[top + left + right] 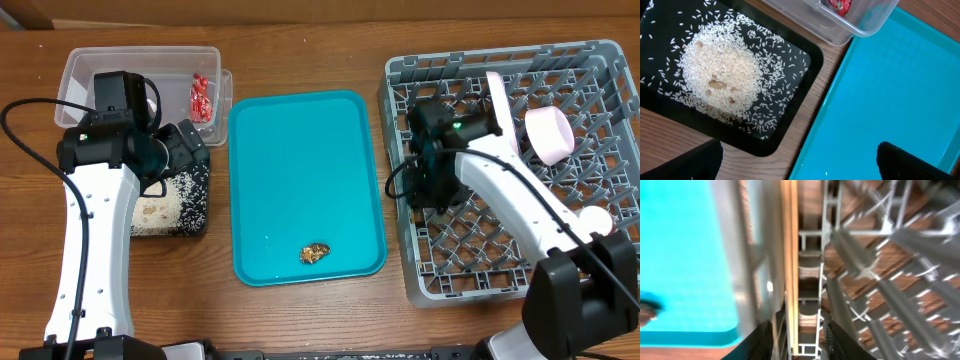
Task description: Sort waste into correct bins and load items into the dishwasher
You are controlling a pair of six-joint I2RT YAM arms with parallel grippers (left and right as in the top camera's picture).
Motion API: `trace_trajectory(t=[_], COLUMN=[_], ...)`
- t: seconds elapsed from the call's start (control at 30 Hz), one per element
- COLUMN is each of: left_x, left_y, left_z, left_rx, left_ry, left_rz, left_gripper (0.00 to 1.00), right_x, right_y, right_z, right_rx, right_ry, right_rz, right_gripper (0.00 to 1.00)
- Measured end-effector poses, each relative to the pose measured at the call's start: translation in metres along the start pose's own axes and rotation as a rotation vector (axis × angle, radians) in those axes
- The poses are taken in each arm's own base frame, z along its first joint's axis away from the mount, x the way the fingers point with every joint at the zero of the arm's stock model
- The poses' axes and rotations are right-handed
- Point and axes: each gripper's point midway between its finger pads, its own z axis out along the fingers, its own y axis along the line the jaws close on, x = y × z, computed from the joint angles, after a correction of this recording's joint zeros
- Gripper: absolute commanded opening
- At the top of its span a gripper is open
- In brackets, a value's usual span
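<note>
My right gripper (800, 342) stands open low inside the grey dishwasher rack (600, 60), at its left wall. The wooden chopsticks (790, 255) lie between the fingers along that wall, with a gap to the right finger. My left gripper (800, 165) is wide open and empty, hovering over the seam between the black tray (800, 125) and the teal tray (890, 90). White rice (720, 75) lies heaped in the black tray. A red wrapper (201, 97) sits in the clear tub (90, 65). A brown food scrap (315, 253) lies on the teal tray (300, 150).
A pink cup (550, 135) and a white dish on edge (497, 95) stand in the rack's far part, and a small white piece (595, 218) sits at its right side. The clear tub's corner (860, 30) adjoins the black tray.
</note>
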Motion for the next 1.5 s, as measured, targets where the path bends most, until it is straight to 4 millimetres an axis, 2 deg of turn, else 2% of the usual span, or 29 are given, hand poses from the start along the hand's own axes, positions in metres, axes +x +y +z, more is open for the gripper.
trace_trajectory(t=[0.13, 0.27, 0.4, 0.47, 0.53, 0.6, 0.63, 0.67, 0.73, 0.8, 0.83, 0.9, 1.07, 1.17, 1.37, 1.5], left_x=[0.0, 0.0, 0.0, 0.0, 0.0, 0.0, 0.0, 0.0, 0.0, -0.002, -0.005, -0.01, -0.013, -0.008, -0.006, 0.002], left_y=[0.0, 0.0, 0.0, 0.0, 0.0, 0.0, 0.0, 0.0, 0.0, -0.001, -0.003, -0.005, -0.006, -0.005, -0.004, -0.001], left_z=[0.0, 0.0, 0.0, 0.0, 0.0, 0.0, 0.0, 0.0, 0.0, 0.0, 0.0, 0.0, 0.0, 0.0, 0.0, 0.0], left_rx=[0.0, 0.0, 0.0, 0.0, 0.0, 0.0, 0.0, 0.0, 0.0, 0.004, 0.011, 0.021, 0.027, 0.02, 0.021, 0.009], left_ry=[0.0, 0.0, 0.0, 0.0, 0.0, 0.0, 0.0, 0.0, 0.0, -0.008, -0.022, -0.042, -0.054, -0.031, -0.022, 0.008], left_rz=[0.0, 0.0, 0.0, 0.0, 0.0, 0.0, 0.0, 0.0, 0.0, -0.006, -0.012, -0.019, -0.03, -0.033, -0.033, -0.033], left_gripper=[1.0, 1.0, 1.0, 1.0, 1.0, 1.0, 1.0, 1.0, 1.0, 1.0, 1.0, 1.0, 1.0, 1.0, 1.0, 1.0], right_x=[-0.021, -0.029, -0.032, -0.036, -0.04, -0.041, -0.041, -0.039, -0.032, -0.021, -0.012, -0.006, 0.006, 0.01, 0.03, 0.033], right_y=[0.007, 0.011, 0.005, -0.006, -0.021, -0.039, -0.049, -0.058, -0.079, -0.096, -0.105, -0.108, -0.111, -0.114, -0.12, -0.122], right_z=[-0.035, -0.064, -0.078, -0.087, -0.099, -0.116, -0.125, -0.132, -0.148, -0.155, -0.155, -0.152, -0.14, -0.128, -0.092, -0.082], right_rx=[-0.024, -0.043, -0.063, -0.083, -0.111, -0.151, -0.17, -0.182, -0.2, -0.203, -0.194, -0.187, -0.157, -0.13, -0.068, -0.053], right_ry=[-0.082, -0.144, -0.188, -0.22, -0.26, -0.315, -0.345, -0.364, -0.409, -0.415, -0.398, -0.374, -0.314, -0.286, -0.176, -0.156], right_rz=[-0.004, 0.017, 0.109, 0.185, 0.259, 0.342, 0.378, 0.403, 0.474, 0.525, 0.545, 0.546, 0.52, 0.516, 0.504, 0.5], right_gripper=[0.38, 0.38, 0.45, 0.52, 0.69, 0.91, 0.97, 1.0, 1.0, 1.0, 1.0, 1.0, 1.0, 1.0, 1.0, 1.0])
